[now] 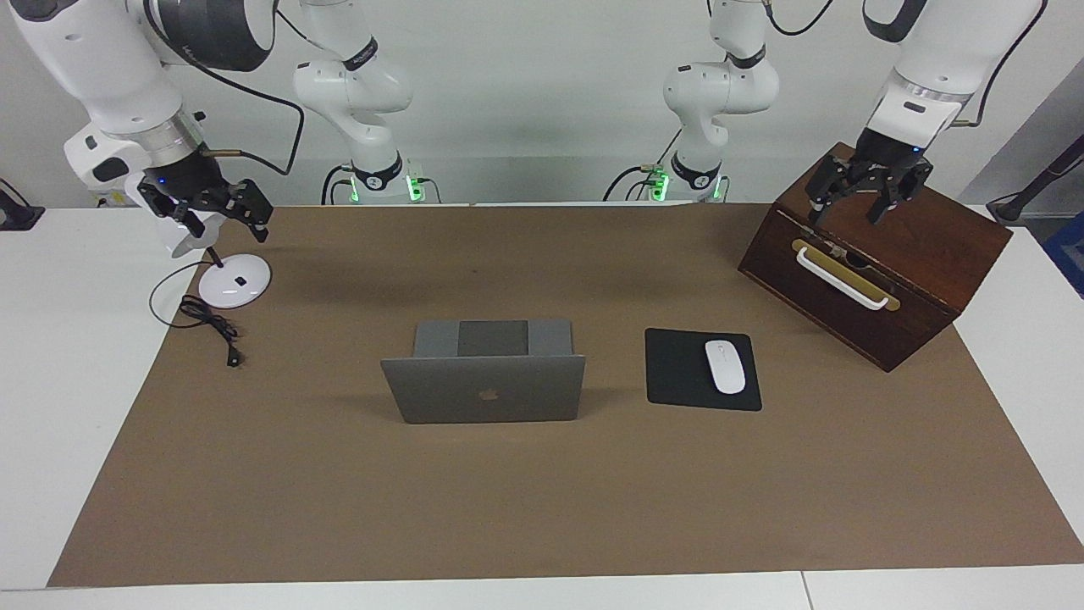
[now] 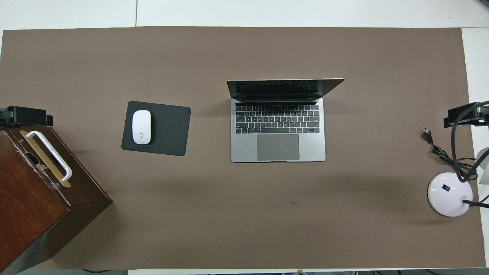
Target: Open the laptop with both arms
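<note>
The silver-grey laptop (image 1: 483,390) stands open in the middle of the brown mat, its lid upright with the apple logo facing away from the robots. Its keyboard and trackpad show in the overhead view (image 2: 278,130). My left gripper (image 1: 847,216) hangs open and empty over the wooden box at the left arm's end of the table, far from the laptop; it shows at the edge of the overhead view (image 2: 26,115). My right gripper (image 1: 229,230) hangs open and empty over the white lamp base at the right arm's end, and also shows in the overhead view (image 2: 464,114).
A dark wooden box (image 1: 881,271) with a white handle sits at the left arm's end. A black mouse pad (image 1: 677,373) with a white mouse (image 1: 725,366) lies between box and laptop. A white lamp base (image 1: 235,280) and its black cable (image 1: 212,326) lie at the right arm's end.
</note>
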Motion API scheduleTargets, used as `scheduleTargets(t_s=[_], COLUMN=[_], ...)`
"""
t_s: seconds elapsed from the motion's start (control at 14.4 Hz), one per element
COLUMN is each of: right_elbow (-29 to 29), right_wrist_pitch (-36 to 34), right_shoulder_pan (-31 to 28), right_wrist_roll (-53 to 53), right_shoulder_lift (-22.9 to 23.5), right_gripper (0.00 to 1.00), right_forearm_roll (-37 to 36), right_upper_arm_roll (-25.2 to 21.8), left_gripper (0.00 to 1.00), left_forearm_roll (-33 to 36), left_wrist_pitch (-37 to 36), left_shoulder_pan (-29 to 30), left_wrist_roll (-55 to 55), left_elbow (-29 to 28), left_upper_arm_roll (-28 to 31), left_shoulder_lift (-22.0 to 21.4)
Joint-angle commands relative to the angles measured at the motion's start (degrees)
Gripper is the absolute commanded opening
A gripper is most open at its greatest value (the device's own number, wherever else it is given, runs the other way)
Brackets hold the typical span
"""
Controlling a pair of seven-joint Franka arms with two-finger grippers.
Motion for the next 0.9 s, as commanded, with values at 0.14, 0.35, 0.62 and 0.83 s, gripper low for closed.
scheduleTargets(t_s=[0.14, 0.35, 0.62, 0.83], right_elbow=[-1.31, -1.31, -1.4, -1.57], right_wrist_pitch=[0.83, 0.83, 0.92, 0.92], right_shoulder_pan=[-0.76, -0.76, -0.76, -0.76], right_wrist_roll=[-1.33, -1.33, -1.33, -1.15], right_shoulder_lift=[-2.49, -2.58, -2.58, -2.75], right_gripper=[1.0, 1.0, 1.0, 1.0], right_forearm_roll=[0.12, 0.12, 0.12, 0.12], right_upper_arm_roll=[0.43, 0.43, 0.43, 0.43], left_gripper=[1.0, 1.0, 1.0, 1.0], left_forearm_roll=[0.73, 0.73, 0.12, 0.03], left_wrist_pitch=[-8.43, -11.68, -10.99, -10.9], left_shoulder_pan=[0.87, 0.87, 0.96, 0.96], left_wrist_roll=[0.6, 0.6, 0.6, 0.6], left_elbow=[11.46, 14.38, 13.94, 13.68], left_upper_arm_roll=[-0.4, -0.58, -0.67, -0.67], left_shoulder_lift=[6.82, 8.15, 9.2, 10.08])
